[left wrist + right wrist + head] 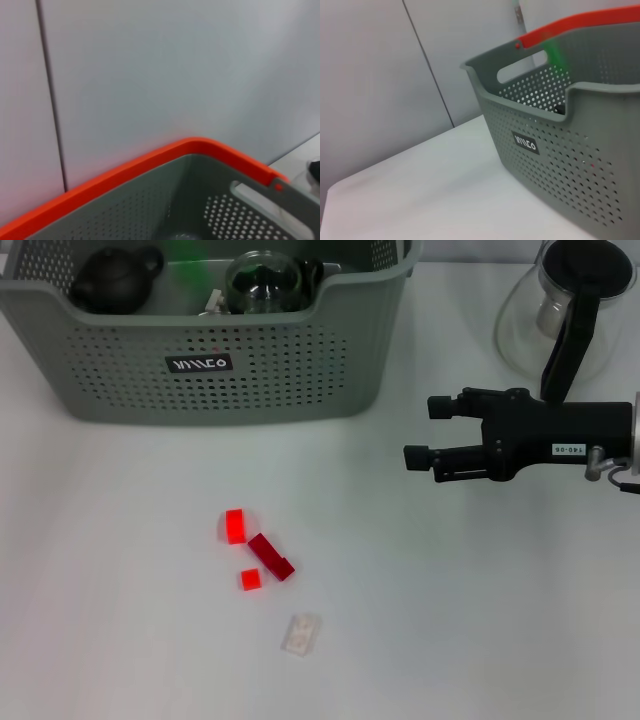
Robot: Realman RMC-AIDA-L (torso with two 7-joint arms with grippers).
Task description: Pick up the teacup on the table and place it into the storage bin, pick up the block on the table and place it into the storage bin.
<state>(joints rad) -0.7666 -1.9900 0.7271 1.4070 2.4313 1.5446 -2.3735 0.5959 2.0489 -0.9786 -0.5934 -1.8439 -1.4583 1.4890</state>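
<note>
The grey-green storage bin stands at the back left, and the right wrist view shows its labelled wall. A dark teapot and a round glass vessel lie inside it. No teacup shows on the table. Three red blocks lie in the middle: a bright one, a dark long one and a small cube. A pale clear block lies just in front of them. My right gripper hovers open and empty to the right of the bin, well behind the blocks. My left gripper is out of view.
A clear glass pot with a black handle stands at the back right, just behind my right arm. The left wrist view shows only the bin's orange-edged rim and a grey wall behind it.
</note>
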